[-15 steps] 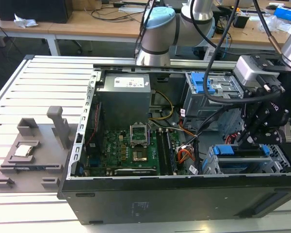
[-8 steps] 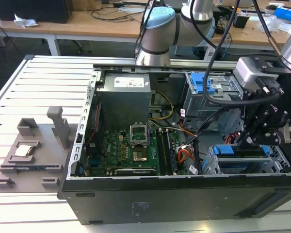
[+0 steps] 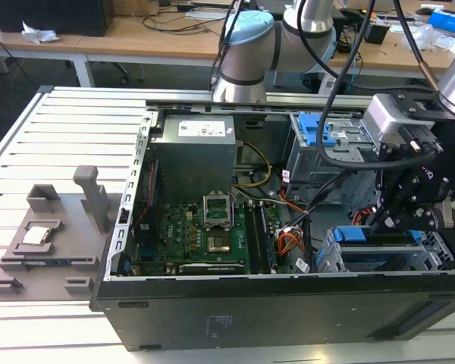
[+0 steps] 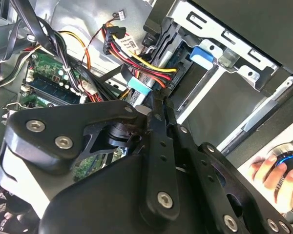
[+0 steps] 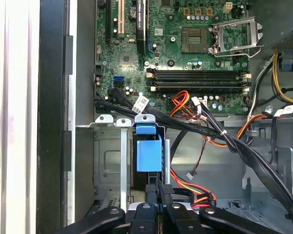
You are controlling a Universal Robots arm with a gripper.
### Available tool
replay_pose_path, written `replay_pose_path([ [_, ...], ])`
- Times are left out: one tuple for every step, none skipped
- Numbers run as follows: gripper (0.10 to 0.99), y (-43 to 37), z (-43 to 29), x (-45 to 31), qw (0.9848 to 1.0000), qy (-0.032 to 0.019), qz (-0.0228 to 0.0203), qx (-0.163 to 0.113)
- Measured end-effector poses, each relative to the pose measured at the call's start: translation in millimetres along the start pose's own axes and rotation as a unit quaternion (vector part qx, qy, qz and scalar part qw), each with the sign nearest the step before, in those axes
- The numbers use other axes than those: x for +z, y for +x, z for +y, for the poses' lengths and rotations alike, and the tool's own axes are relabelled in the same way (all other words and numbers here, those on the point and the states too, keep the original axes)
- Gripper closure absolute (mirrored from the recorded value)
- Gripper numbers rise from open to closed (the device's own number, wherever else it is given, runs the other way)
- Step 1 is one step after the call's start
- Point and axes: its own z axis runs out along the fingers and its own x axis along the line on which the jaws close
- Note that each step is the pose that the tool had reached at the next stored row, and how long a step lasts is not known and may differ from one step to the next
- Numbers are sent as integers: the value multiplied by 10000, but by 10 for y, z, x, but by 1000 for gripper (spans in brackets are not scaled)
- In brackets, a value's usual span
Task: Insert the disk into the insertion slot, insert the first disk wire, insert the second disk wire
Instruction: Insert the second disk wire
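A robotics lab: an opened desktop computer case (image 3: 288, 303) sits on a slatted aluminium tabletop (image 3: 30, 136), with cable-strewn wooden workbenches (image 3: 136, 38) behind.

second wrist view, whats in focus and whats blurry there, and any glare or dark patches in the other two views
In the second wrist view the gripper linkage looms dark and soft up close, while the wire bundle behind reads clearer. In the first wrist view the table washes out pale. In the exterior view the case front lies in shadow.
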Motion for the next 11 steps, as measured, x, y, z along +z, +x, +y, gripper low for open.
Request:
replay_pose_path([
  [941, 0, 0, 3, 10000, 0, -2, 0],
  [941, -1, 0, 3, 10000, 0, -3, 0],
  [941, 0, 0, 3, 10000, 0, -2, 0],
  [933, 0, -1, 5, 10000, 1, -4, 0],
  [867, 0, 0, 5, 10000, 1, -4, 0],
  [867, -1, -1, 3, 10000, 0, -4, 0],
  [867, 0, 2, -46, 10000, 1, -8, 0],
  [867, -1, 7, -126, 10000, 0, -3, 0],
  [867, -4, 10, -175, 10000, 0, -3, 0],
  [867, -16, 13, -219, 10000, 0, -2, 0],
  [949, -34, 16, -271, 10000, 0, -3, 0],
])
